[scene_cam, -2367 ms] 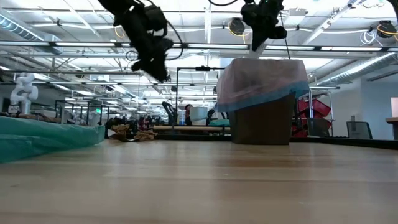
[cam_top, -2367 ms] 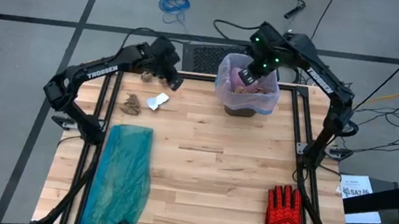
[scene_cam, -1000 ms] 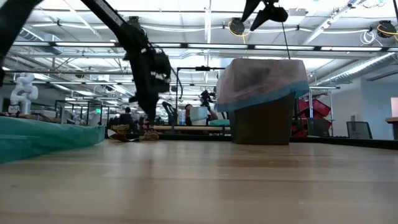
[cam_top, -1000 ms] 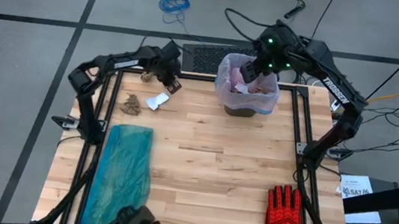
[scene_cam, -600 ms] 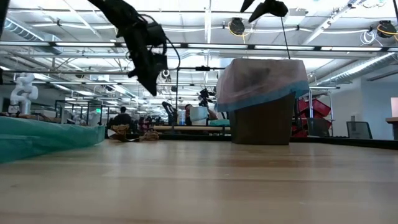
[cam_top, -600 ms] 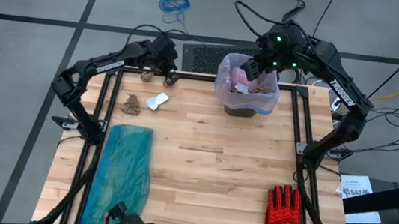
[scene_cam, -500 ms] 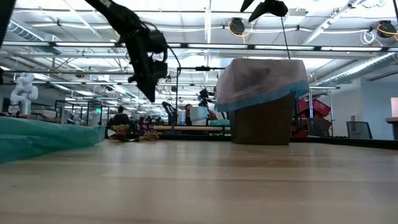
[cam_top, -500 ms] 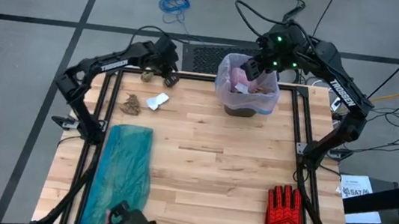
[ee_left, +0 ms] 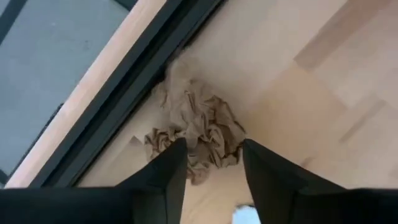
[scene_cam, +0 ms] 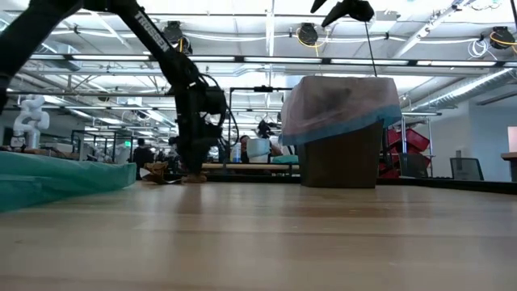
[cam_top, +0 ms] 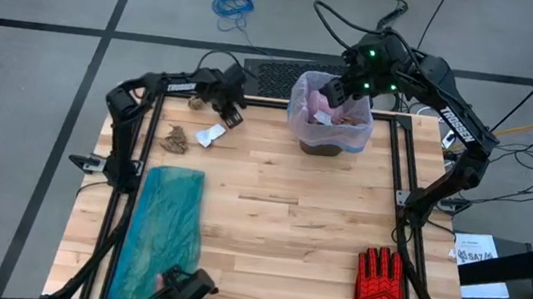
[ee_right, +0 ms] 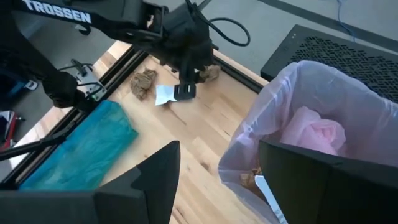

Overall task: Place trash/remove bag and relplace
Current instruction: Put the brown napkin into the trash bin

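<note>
Left gripper point(ee_left: 211, 163) dropped to wood table point(cam_top: 278, 221), astride brown wad point(ee_left: 198, 127).

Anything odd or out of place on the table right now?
Nothing damaged or spilled. Loose trash still lies at the table's far left: a brown paper wad, a white scrap, and another brown wad at the edge, between the open left gripper's fingers. A red-and-black glove lies at the near right.

On the tabletop point(cam_top: 278, 221), the bag point(cam_top: 331, 112) stands far right; trash point(cam_top: 176, 139) lies far left; a glove point(cam_top: 379, 283) lies near right.
</note>
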### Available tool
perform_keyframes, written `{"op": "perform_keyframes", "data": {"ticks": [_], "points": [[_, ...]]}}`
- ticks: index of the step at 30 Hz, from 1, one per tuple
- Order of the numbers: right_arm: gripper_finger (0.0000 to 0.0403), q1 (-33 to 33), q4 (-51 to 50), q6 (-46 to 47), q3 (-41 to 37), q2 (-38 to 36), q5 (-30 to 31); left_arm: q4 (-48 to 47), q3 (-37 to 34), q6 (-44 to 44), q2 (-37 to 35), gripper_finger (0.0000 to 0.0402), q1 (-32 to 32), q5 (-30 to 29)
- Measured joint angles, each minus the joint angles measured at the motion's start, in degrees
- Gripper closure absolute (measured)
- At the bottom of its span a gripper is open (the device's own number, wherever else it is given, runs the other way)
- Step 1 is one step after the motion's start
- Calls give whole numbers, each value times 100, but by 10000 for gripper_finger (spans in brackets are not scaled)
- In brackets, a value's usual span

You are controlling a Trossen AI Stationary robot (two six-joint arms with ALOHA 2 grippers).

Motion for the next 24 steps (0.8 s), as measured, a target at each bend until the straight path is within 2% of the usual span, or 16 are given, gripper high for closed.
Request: {"op": "perform_keyframes", "data": {"ticks": [5,10,13,17,18,24], "points": [[195,0,1,57,0,0,0,158,-1,15,229,240,3,-320],[195,2,-1,92,0,0,-1,211,16,146,366,247,31,-319],[195,0,-3,92,0,0,0,208,16,263,370,284,28,-231],[195,1,-3,88,0,0,0,189,13,293,336,375,88,376],[195,2,-3,88,0,0,-1,196,7,280,320,386,110,523],[195,42,-9,57,0,2,-1,140,-17,142,-98,397,98,930]]}}
